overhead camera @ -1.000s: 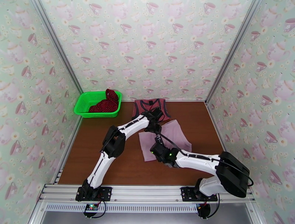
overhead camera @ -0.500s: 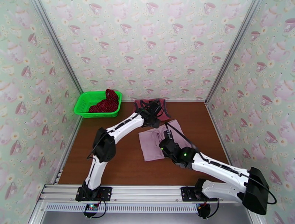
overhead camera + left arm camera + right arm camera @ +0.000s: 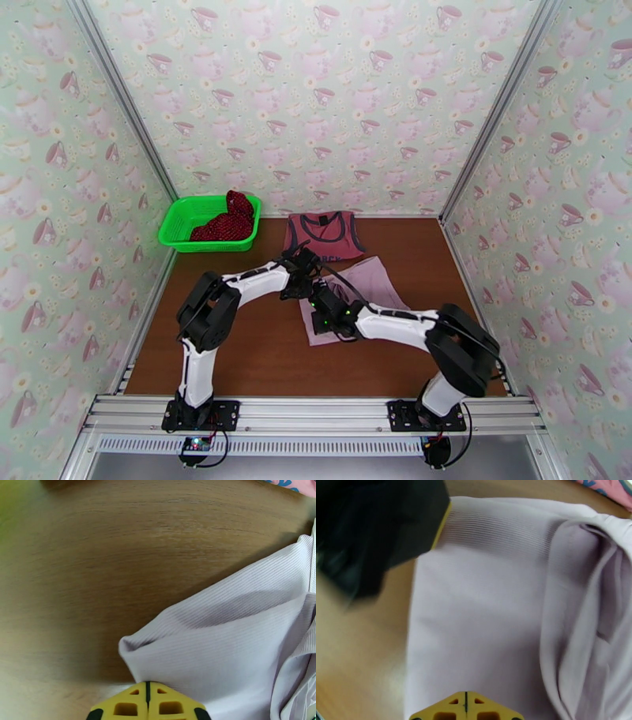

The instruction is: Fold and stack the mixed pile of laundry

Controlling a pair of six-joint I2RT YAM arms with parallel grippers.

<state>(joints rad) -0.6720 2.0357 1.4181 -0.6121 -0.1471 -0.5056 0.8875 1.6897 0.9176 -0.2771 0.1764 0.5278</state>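
Counter (image 3: 98, 559), ahead of the left tool (image 3: 147, 695): brown wood grain, smooth, faint sheen.
Pale mauve-pink piece (image 3: 237, 649) at the tool's tip: finely ribbed knit cloth, matt, soft.
Tool fingers (image 3: 138, 702): yellow moulded plastic, matt, black edging.
Basket (image 3: 205, 245), far left of tool: glossy green plastic mesh.

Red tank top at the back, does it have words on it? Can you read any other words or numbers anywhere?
On the tank top: a row of dark letters across the chest, small and blurred, only partly readable.
No other words, numbers or signs can be read.
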